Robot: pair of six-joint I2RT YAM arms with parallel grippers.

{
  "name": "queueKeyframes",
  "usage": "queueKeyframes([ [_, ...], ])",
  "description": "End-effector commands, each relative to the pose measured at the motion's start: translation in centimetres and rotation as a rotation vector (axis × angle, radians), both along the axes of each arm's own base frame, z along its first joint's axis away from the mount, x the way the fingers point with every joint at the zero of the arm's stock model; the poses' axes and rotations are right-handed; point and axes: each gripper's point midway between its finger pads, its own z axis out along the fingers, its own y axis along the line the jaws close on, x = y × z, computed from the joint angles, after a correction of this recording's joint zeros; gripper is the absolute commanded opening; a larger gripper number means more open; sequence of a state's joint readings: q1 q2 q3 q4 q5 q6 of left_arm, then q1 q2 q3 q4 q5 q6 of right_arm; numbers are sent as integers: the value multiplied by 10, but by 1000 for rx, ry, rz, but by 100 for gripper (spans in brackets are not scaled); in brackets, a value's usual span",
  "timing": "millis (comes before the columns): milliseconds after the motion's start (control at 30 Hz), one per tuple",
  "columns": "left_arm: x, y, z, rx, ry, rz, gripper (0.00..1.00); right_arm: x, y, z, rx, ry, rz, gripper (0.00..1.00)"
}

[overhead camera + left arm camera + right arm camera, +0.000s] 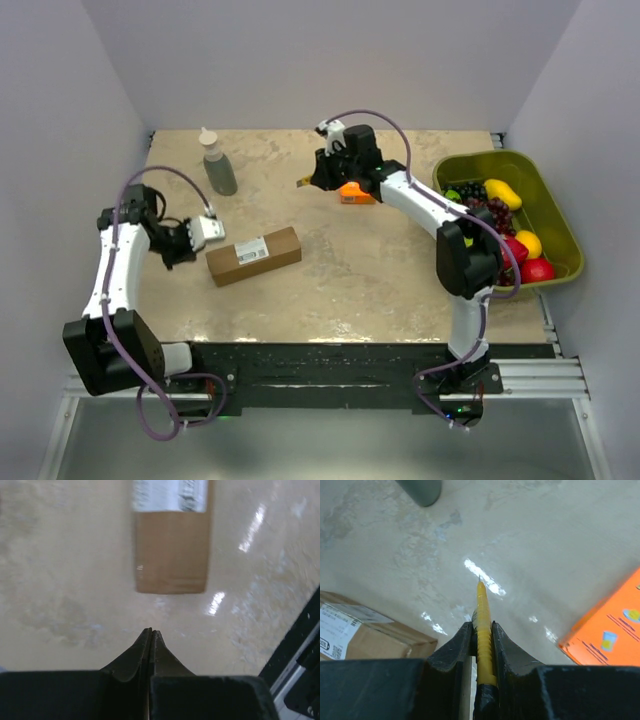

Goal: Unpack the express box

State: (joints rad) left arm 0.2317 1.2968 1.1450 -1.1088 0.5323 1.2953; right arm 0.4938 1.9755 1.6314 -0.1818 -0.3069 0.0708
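Note:
The express box (pixel 254 256) is a brown carton with a white label, lying closed on the table left of centre. It also shows in the left wrist view (pixel 171 550) and at the lower left of the right wrist view (pixel 360 632). My left gripper (pixel 212 230) is shut and empty, just off the box's left end; its tips (pixel 151 631) stop short of the carton. My right gripper (pixel 318 178) is at the back centre, shut on a yellow pen-like cutter (pixel 483 625) whose point sticks out forward over the table.
A small orange flat box (pixel 356 193) lies under the right gripper, also in the right wrist view (pixel 610 625). A grey bottle (pixel 217 162) stands at the back left. A green bin (pixel 548 195) of toy fruit sits at the right edge.

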Motion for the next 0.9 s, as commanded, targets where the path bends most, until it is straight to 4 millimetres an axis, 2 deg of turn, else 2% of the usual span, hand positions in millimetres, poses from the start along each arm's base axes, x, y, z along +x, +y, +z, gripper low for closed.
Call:
queueKeyframes([
  [0, -74, 8, -43, 163, 151, -346, 0, 5, 45, 37, 92, -98, 88, 0],
  [33, -81, 8, -54, 166, 178, -369, 0, -1, 53, 35, 98, -92, 118, 0],
  [133, -70, -3, -59, 70, 207, -319, 0, -13, 61, 20, 80, -62, 157, 0],
  [200, -49, -16, -60, -9, 177, -283, 0, -25, 60, 5, 57, -33, 181, 0],
  [267, -31, -24, -55, -50, 141, -244, 0, -34, 57, 5, 47, -29, 187, 0],
  [300, -15, -28, -53, -45, 85, -247, 0, -41, 52, -4, 31, -11, 190, 0],
  [367, -2, -36, -53, -65, 64, -232, 0, -51, 46, 2, 26, -14, 193, 0],
  [400, 9, -44, -53, -61, 34, -249, 0, -60, 40, -10, 6, 13, 196, 0],
  [433, 17, -48, -51, -69, 29, -236, 0, -67, 37, -1, 10, 2, 203, 0],
  [467, 22, -52, -56, -80, 41, -237, 0, -72, 34, -1, 4, 3, 207, 0],
  [500, 33, -59, -56, -78, 18, -249, 0, -82, 27, -13, -19, 34, 211, 0],
  [533, 42, -63, -53, -87, 13, -232, 0, -87, 22, -13, -24, 38, 208, 0],
  [567, 55, -65, -58, -87, 4, -224, 0, -94, 16, -1, -18, 21, 202, 0],
  [600, 62, -71, -57, -101, 6, -208, 0, -104, 9, -8, -35, 44, 199, 0],
  [633, 75, -73, -59, -109, 0, -191, 0, -109, 4, -7, -53, 26, 217, 0],
  [667, 93, -75, -55, -109, -49, -174, 0, -119, -3, 6, -52, 9, 216, 0],
  [700, 99, -85, -55, -125, -45, -169, 0, -128, -11, -1, -72, 28, 209, 0],
  [733, 112, -90, -55, -132, -50, -162, 0, -134, -15, 0, -77, 29, 212, 0],
  [767, 124, -100, -53, -131, -77, -164, 0, -144, -22, 11, -81, 15, 214, 0],
  [800, 130, -106, -53, -148, -65, -147, 0, -152, -29, 4, -100, 27, 213, 0],
  [833, 141, -113, -52, -163, -65, -150, 0, -154, -36, 7, -120, 12, 201, 0],
  [867, 142, -124, -50, -187, -55, -167, 0, -157, -43, 6, -156, 6, 202, 0],
])
